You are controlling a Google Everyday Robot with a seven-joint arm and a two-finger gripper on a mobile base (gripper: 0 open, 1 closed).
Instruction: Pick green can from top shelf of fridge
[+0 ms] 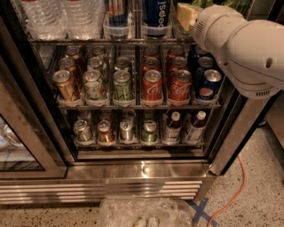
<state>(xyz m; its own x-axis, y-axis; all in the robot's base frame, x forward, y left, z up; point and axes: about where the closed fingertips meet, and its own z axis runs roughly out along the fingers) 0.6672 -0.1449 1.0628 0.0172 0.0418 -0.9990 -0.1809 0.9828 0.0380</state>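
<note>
Locate the fridge (133,174) first: a stainless-steel cooler standing open, its glass door (17,146) swung to the right and a ribbed grille along its base. The white arm (248,48) enters from the right and covers the upper right corner of the cabinet.

Note three wire levels. The top shelf (88,41) carries clear water bottles (62,15) at the left, then clear holders with a narrow striped can (117,13) and a tall blue Pepsi can (155,15). The middle rack (133,106) holds lanes of short cans: bronze at the left, two lanes of pale green-and-white, two lanes of red Coca-Cola cans (152,85), and blue Pepsi at the right. The lowest rack (133,142) holds small cans and two capped bottles (173,126).

On the floor, observe a crumpled clear plastic bag (146,212), an orange cable (235,190) and a cross of blue tape (202,208).

The gripper (186,15) shows as a pale cream part at the top shelf, just right of the tall blue Pepsi can. You cannot tell how the jaws stand; the arm hides most of them.

The green can (202,3) sits at the right end of the top shelf, beside the gripper. You see only a sliver of bright green with dark streaks at the upper edge; the arm hides the rest.
</note>
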